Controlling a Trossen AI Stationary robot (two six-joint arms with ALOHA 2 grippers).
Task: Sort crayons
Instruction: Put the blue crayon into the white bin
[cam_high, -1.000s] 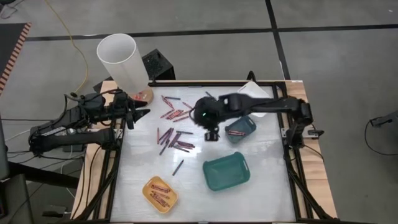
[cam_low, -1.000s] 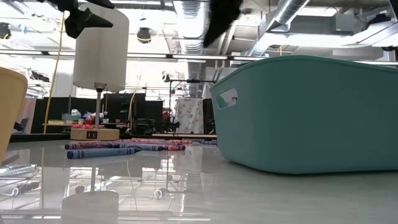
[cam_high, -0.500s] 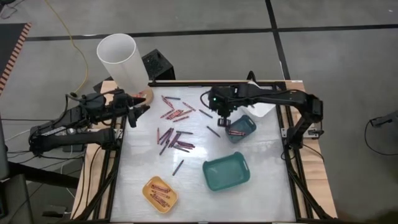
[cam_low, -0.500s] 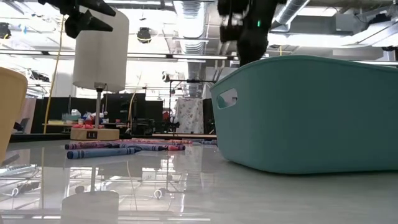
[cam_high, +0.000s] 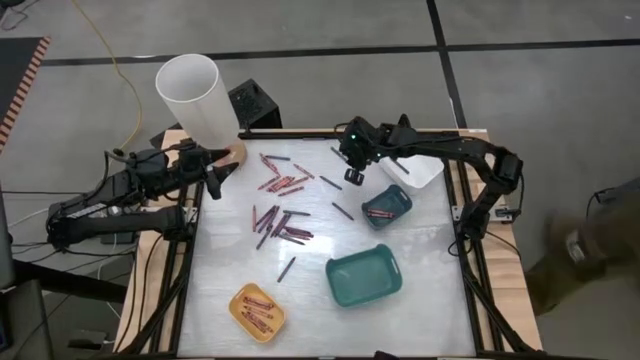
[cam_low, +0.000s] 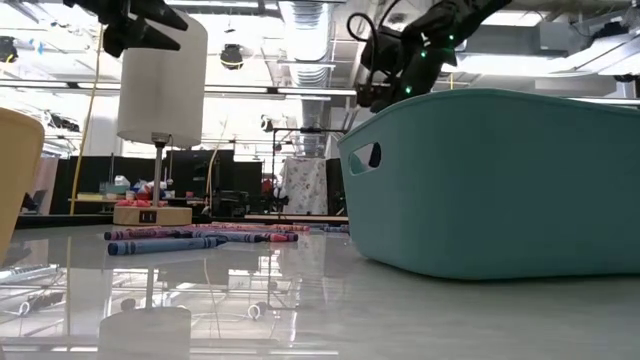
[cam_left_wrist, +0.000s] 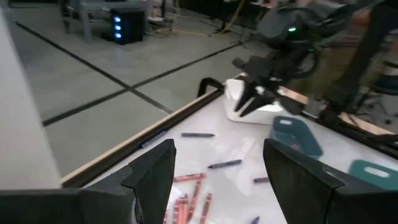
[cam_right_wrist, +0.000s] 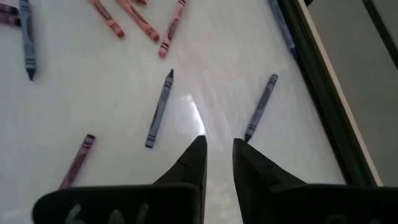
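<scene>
waxy, light, snappable blue-grey crayon (cam_right_wrist: 160, 109) lies flat on the slick surface (cam_right_wrist: 124, 155); my right jaws (cam_right_wrist: 217, 155), narrowly parted and empty, should pinch it mid-length.

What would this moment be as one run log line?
left pincer: open, waiting at table's left edge | right pincer: empty, above loose blue-grey crayon | small teal tray: holds crayons

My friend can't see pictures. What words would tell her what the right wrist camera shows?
The right gripper hangs above a shiny white table, its two dark fingers a little apart and empty. Scattered crayons lie below: a blue-grey crayon, a purple crayon, a pink crayon, and red crayons farther off.
</scene>
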